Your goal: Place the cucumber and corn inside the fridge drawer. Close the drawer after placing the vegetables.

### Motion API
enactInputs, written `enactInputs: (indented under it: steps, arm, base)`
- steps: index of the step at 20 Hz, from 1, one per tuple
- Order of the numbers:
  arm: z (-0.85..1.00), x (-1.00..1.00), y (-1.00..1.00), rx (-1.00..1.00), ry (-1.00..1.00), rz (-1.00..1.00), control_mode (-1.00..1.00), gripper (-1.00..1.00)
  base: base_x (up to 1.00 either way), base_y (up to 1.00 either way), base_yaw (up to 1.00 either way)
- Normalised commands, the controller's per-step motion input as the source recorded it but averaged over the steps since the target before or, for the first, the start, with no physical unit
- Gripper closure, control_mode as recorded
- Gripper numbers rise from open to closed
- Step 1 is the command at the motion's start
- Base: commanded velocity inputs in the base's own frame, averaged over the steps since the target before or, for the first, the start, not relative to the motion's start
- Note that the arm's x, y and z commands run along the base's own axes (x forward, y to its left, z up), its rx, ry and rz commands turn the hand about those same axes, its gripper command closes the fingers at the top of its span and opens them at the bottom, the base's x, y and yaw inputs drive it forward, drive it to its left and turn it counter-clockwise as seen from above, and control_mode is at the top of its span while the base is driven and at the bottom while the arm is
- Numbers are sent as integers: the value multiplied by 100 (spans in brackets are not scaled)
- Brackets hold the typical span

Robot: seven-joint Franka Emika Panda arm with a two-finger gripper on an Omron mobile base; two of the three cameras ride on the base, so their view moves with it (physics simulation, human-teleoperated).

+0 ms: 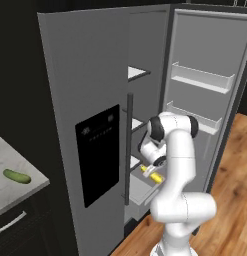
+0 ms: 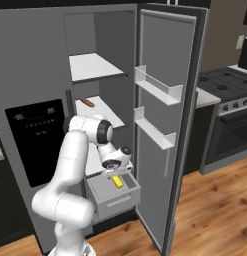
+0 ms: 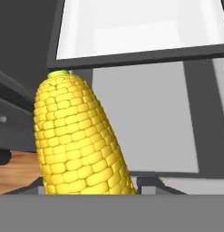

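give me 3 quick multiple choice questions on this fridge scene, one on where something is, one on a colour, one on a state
1. Where is the cucumber?
A. on the grey counter left of the fridge
B. inside the fridge drawer
C. in a door bin

2. What colour are the kernels of the corn?
A. white
B. yellow
C. red

3. What state is the fridge drawer in?
A. pushed fully shut
B. lifted out and set on the floor
C. pulled out and open

Answers:
1. A, the left base view shows the dark green cucumber lying on the counter, far from the drawer.
2. B, the hand view shows bright yellow kernels with a green tip.
3. C, both base views show the grey drawer sticking out below the shelves, with the corn held by the gripper over its open top.
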Motion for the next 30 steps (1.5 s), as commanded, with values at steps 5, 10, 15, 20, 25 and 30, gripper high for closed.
enactInputs:
  steps: [5,10,15,20,25,30]
  arm:
    - [-59,45,0,5,0,12,-100,100]
    - [-59,34,0,7,0,12,-100,100]
    - [-60,15,-1,8,0,13,-100,100]
    - [-60,0,-5,1,5,5,-100,100]
    - [-58,-9,-17,0,12,1,-100,100]
    - [-51,-62,-54,0,6,0,-100,100]
  base:
    - [0,0,0]
    - [0,0,0]
    - [0,0,0]
    - [0,0,0]
    - [0,0,0]
    - [0,0,0]
